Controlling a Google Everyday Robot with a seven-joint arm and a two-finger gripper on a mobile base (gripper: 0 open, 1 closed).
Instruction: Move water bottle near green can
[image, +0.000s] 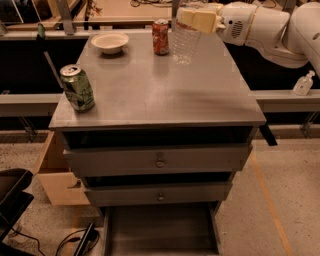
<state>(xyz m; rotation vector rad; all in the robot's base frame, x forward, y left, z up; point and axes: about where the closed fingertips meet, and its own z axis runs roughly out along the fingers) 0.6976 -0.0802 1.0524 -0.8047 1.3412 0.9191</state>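
Note:
The water bottle (185, 44), clear and ribbed, hangs upright at the far side of the grey table (165, 95), just right of a red soda can; its cap and neck are out of view above the picture's top edge. My gripper (196, 19), with cream-coloured fingers on a white arm coming in from the right, is shut around the bottle's middle. The bottle's base is well above the table top. The green can (77, 87), green-and-white with a silver top, stands upright at the table's near left corner, far from the bottle.
A red soda can (160, 36) and a white bowl (110, 42) stand at the table's far edge. The table has three drawers in front, the bottom one open. A cardboard box (52, 175) sits on the floor at the left, and a small pump bottle (303, 84) on a ledge at the right.

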